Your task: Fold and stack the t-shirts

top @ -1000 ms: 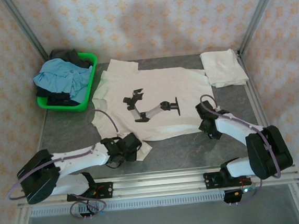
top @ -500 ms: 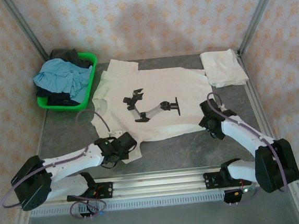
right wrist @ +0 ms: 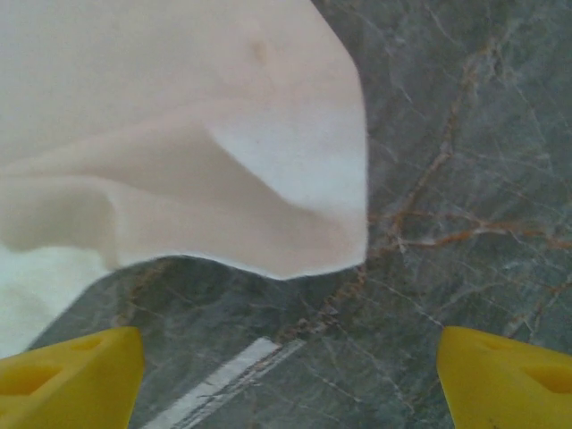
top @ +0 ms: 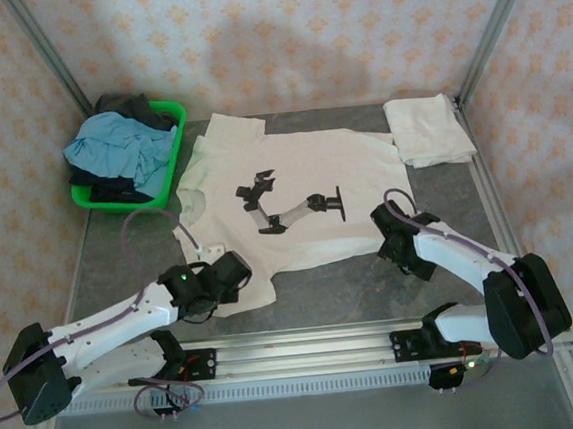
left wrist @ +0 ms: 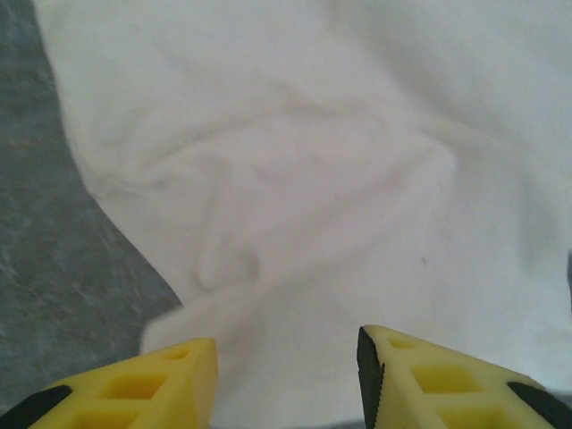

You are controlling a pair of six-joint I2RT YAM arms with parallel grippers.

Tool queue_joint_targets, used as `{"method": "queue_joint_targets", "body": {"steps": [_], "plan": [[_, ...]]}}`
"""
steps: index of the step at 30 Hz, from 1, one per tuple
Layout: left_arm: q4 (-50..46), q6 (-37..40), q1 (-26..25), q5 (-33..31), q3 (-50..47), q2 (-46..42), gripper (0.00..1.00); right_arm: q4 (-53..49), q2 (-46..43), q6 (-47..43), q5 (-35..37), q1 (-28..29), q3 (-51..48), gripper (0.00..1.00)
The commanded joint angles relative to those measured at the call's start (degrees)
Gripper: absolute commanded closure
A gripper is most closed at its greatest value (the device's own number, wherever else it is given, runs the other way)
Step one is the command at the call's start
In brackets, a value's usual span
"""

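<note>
While one cream t-shirt (top: pixel 428 130) lies folded far right, we log the graphic t-shirt (top: pixel 295 199) unfolded, left gripper (left wrist: pixel 286 357) half-open over its hem, right gripper (right wrist: pixel 286 357) wide, both empty.

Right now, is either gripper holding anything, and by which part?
Nothing is held: the left gripper hangs open over the t-shirt, the right gripper open beside its corner.

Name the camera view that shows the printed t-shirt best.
Top external: the whole printed t-shirt lies spread flat, with its black robot-arm graphic in plain sight. The left wrist view gives a close look at rumpled cream fabric near an edge; the right wrist view shows one corner against the grey tabletop.
</note>
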Motion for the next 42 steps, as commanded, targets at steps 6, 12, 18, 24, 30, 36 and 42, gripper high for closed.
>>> {"method": "queue_joint_targets", "body": {"steps": [6,12,18,24,30,36,42], "plan": [[-6.16,-14.74,-3.92,-3.98,-7.64,-3.14,0.51,0.35,-1.79,2.49,1.73,0.39,-2.94,0.15],[0.25,-11.53,-3.74,-5.33,-8.88,-0.33,0.46,4.23,-3.30,2.48,1.74,0.24,-4.02,0.17],[10.76,-7.44,-2.16,-2.48,-9.53,7.04,0.43,9.09,-2.59,1.03,1.94,-1.17,-4.63,0.21],[11.38,-4.98,-0.60,-1.87,-8.45,11.51,0.71,11.57,1.85,-1.86,1.73,-3.46,-2.88,0.27],[9.59,-2.60,0.87,-0.15,-7.82,4.67,1.00,11.49,3.39,-0.89,3.09,-4.90,-2.51,0.46],[0.38,1.14,1.95,-2.96,-3.98,-7.03,1.00,12.05,2.58,-1.37,2.10,-5.51,-2.54,0.81],[-8.34,2.98,2.93,-8.21,2.36,-12.25,1.00,3.20,-5.90,-2.95,3.71,-5.41,0.00,1.00]]}}
